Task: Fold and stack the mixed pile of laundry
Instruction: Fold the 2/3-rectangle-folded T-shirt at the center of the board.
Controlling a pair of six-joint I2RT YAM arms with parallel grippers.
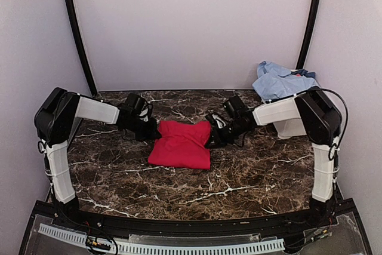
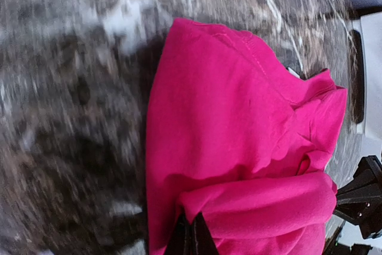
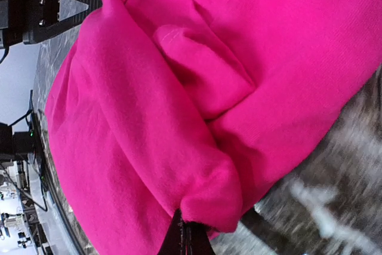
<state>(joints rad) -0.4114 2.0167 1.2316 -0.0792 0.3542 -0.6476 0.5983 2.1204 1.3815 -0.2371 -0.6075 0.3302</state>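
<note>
We note the dark marble counter. The red garment lies folded at its centre. The blue shirt is heaped far right, apparently over a tub. The left pincer and right pincer each pinch the garment's opposite edges.

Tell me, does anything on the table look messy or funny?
Yes. The light-blue shirt sits crumpled in a heap at the far right corner, unfolded. The red garment in the middle is lumpy, with a rolled edge pinched by the left claw and right claw.
</note>
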